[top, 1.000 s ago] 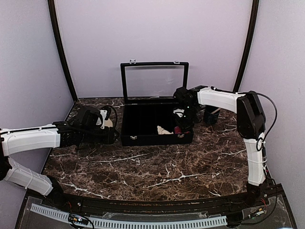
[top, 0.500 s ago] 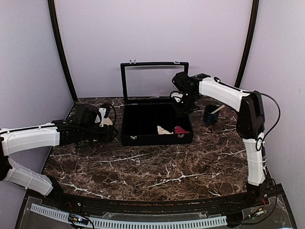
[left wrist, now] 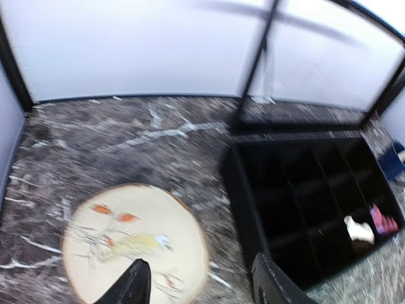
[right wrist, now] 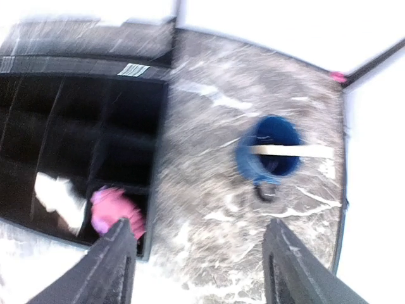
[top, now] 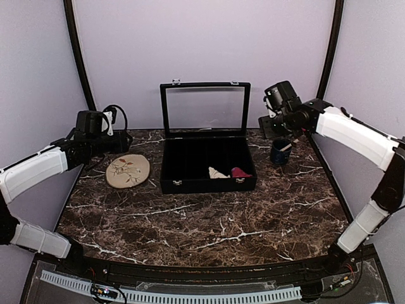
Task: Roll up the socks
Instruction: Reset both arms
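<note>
Both socks lie in the front right compartments of the open black box (top: pixel 209 166). The cream sock (top: pixel 218 172) is left of the maroon one (top: pixel 240 172). Blur softens both wrist views. The right wrist view shows the maroon sock (right wrist: pixel 111 212) as pink, beside the cream sock (right wrist: pixel 60 196). They also show in the left wrist view, cream sock (left wrist: pixel 359 229) and maroon sock (left wrist: pixel 383 220). My right gripper (top: pixel 267 130) hangs open and empty above the table right of the box (right wrist: pixel 82 126). My left gripper (top: pixel 123 142) is open and empty over the tan mat (left wrist: pixel 133 244).
The box's glass lid (top: pixel 204 106) stands upright at the back. A tan oval mat (top: pixel 128 170) with a bird drawing lies left of the box (left wrist: pixel 310 202). A blue cup (top: pixel 279 152) holding a pale stick stands right of the box; the right wrist view shows the cup (right wrist: pixel 269 152) too.
My right gripper opened, left the maroon sock in the box, and rose back to the right. My left arm pulled back and up to the left, uncovering the mat.
</note>
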Tool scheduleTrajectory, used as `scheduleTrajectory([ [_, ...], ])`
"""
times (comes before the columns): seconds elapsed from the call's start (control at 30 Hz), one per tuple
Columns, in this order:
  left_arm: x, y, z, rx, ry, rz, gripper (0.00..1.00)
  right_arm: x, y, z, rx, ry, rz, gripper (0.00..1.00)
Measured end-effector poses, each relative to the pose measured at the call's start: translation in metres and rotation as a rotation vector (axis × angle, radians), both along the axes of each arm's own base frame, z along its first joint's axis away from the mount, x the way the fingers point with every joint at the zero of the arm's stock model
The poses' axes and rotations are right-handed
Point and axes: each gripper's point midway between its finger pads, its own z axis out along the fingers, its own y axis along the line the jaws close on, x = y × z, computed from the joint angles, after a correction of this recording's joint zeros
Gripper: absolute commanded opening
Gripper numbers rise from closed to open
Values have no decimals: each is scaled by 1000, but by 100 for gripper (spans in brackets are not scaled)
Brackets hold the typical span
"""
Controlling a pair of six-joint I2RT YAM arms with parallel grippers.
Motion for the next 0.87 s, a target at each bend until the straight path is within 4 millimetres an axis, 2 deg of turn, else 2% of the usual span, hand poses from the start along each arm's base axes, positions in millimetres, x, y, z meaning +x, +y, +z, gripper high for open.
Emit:
scheduleTrajectory([
  [0.07,14,30,13,-10,-30,71,60,-5,-27,13,13,-86,-99,75],
  [0.17,26,71,22,3,-65,172,62,-17,-71,17,8,-171,-258,85],
  [0.23,29,90,25,24,-81,216,62,-26,-98,10,-10,-205,-359,90],
  [0.33,24,107,23,49,-123,250,65,-42,-129,-8,-46,-226,-473,96],
  [0.43,8,120,13,74,-165,279,69,-58,-148,-25,-87,-228,-540,99],
  [0.57,-14,133,-5,112,-204,313,70,-71,-163,-33,-98,-246,-616,99],
  [0.87,-14,134,-7,125,-222,312,70,-83,-175,-36,-71,-275,-692,99],
])
